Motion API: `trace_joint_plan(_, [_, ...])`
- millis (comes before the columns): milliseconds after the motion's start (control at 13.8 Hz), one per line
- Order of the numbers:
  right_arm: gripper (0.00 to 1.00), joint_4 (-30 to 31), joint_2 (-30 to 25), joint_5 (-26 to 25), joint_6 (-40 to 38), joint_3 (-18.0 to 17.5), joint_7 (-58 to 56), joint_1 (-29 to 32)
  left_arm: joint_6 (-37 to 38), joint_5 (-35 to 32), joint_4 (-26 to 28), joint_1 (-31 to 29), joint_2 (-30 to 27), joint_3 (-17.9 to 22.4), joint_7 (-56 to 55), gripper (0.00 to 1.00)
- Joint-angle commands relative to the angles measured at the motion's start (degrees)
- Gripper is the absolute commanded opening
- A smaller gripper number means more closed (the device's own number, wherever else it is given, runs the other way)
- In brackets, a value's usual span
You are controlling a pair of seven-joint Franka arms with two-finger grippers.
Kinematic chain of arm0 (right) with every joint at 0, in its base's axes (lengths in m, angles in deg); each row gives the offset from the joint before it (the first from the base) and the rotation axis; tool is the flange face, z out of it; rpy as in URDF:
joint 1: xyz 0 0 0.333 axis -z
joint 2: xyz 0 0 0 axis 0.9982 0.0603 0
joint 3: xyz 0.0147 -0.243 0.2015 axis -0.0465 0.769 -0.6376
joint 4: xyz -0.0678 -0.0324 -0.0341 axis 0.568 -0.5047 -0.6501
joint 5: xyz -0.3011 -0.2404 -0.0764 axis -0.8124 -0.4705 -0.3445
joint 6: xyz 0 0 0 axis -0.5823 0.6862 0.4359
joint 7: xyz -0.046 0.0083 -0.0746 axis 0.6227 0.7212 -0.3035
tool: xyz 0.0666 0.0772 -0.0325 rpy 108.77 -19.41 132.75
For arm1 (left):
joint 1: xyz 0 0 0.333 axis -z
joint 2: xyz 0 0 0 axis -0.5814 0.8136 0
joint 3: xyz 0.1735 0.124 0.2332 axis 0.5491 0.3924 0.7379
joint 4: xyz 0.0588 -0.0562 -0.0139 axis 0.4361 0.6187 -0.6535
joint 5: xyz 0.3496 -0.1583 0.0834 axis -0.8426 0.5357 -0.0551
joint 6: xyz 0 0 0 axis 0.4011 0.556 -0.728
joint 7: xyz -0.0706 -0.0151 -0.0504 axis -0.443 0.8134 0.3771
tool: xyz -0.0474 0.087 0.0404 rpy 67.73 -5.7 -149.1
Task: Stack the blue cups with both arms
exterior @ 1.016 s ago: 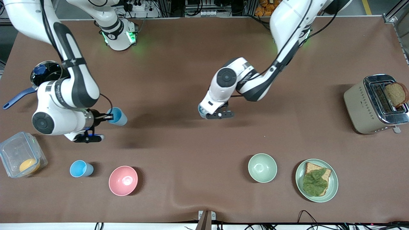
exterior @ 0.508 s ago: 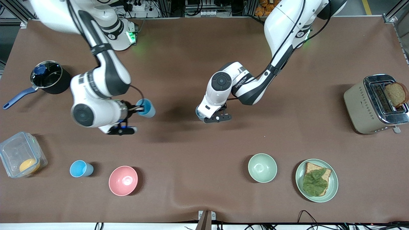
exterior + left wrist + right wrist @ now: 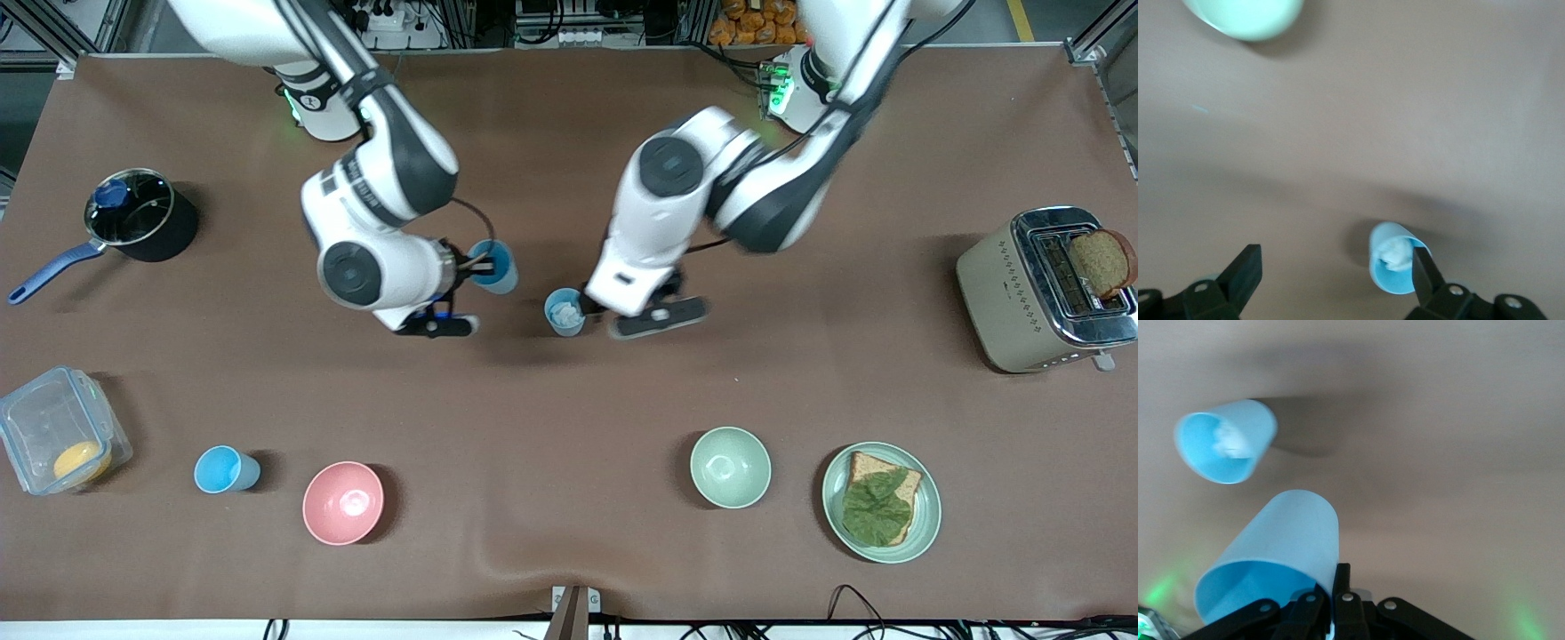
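Observation:
My right gripper (image 3: 476, 264) is shut on the rim of a blue cup (image 3: 495, 266) and holds it tilted in the air over the middle of the table; the cup also shows in the right wrist view (image 3: 1281, 567), pinched by the gripper (image 3: 1335, 587). A second blue cup (image 3: 564, 311) stands upright on the table beside it, with something white inside (image 3: 1225, 440). My left gripper (image 3: 622, 313) is open and empty just beside this cup; in the left wrist view (image 3: 1335, 273) the cup (image 3: 1391, 267) lies by one finger. A third blue cup (image 3: 227, 469) stands near the front camera.
A pink bowl (image 3: 343, 502) sits beside the third cup, with a clear lidded box (image 3: 58, 442) toward the right arm's end. A pale green bowl (image 3: 730, 467), a plate with bread and lettuce (image 3: 880, 502) and a toaster (image 3: 1045, 289) are toward the left arm's end. A saucepan (image 3: 138, 213) stands nearer the bases.
My right arm has carried its blue cup toward the middle, up to the standing cup. My left gripper has come off the standing cup and risen, leaving it uncovered on the table.

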Motion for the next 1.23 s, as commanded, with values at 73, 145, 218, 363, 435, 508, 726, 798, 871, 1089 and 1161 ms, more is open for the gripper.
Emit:
trace_joint_plan(73, [0.00, -6.5, 6.1, 1.0, 3.2, 0.7, 6.7, -5.7, 5.5, -1.2, 2.4, -8.9, -8.2, -0.4, 3.6, 1.00])
trace_joint_plan(145, [0.00, -6.7, 6.5, 0.7, 4.8, 0.8, 7.0, -6.1, 6.5, -0.9, 2.4, -11.1, -9.6, -0.6, 7.6, 1.00])
trace_joint_plan(218, [0.00, -6.8, 7.0, 0.7, 5.9, 0.8, 6.9, -6.1, 8.3, -0.9, 2.4, -12.8, -11.1, -0.6, 11.4, 1.00])
trace_joint_plan(363, [0.00, -7.8, 8.4, 0.7, 7.4, 0.8, 6.9, -6.4, 11.8, 0.5, 2.4, -15.1, -13.6, -0.4, 14.3, 1.00])
trace_joint_plan(435, [0.00, -8.5, 9.2, 0.5, 7.5, 0.8, 6.9, -6.9, 12.3, 1.3, 2.3, -16.5, -14.3, -0.1, 15.0, 1.00])
trace_joint_plan(508, [0.00, -9.5, 10.1, 0.5, 7.7, 1.0, 7.0, -7.2, 14.2, 1.6, 2.1, -18.5, -15.9, -0.2, 18.8, 1.00])
trace_joint_plan(726, [0.00, -10.5, 11.1, 0.2, 8.0, 1.0, 7.1, -7.2, 19.3, 4.7, -3.6, -23.4, -15.8, -0.4, 27.5, 1.00])
trace_joint_plan(798, [0.00, -10.6, 11.3, 0.2, 8.3, 1.1, 7.1, -7.2, 20.2, 5.3, -4.2, -24.1, -15.9, 0.0, 30.0, 1.00])
trace_joint_plan(871, [0.00, -10.7, 11.4, 0.2, 8.4, 1.1, 7.1, -7.2, 20.8, 5.5, -4.4, -23.6, -16.2, 0.8, 33.2, 1.00])
trace_joint_plan(1089, [0.00, -10.8, 11.9, -0.2, 8.4, 1.1, 7.0, -7.2, 24.3, 5.5, -4.8, -16.9, -17.3, 11.8, 39.9, 1.00])
trace_joint_plan(1161, [0.00, -10.8, 11.9, -1.2, 8.4, 1.1, 7.0, -7.2, 24.8, 5.5, -4.8, -16.8, -17.7, 12.6, 41.2, 1.00])
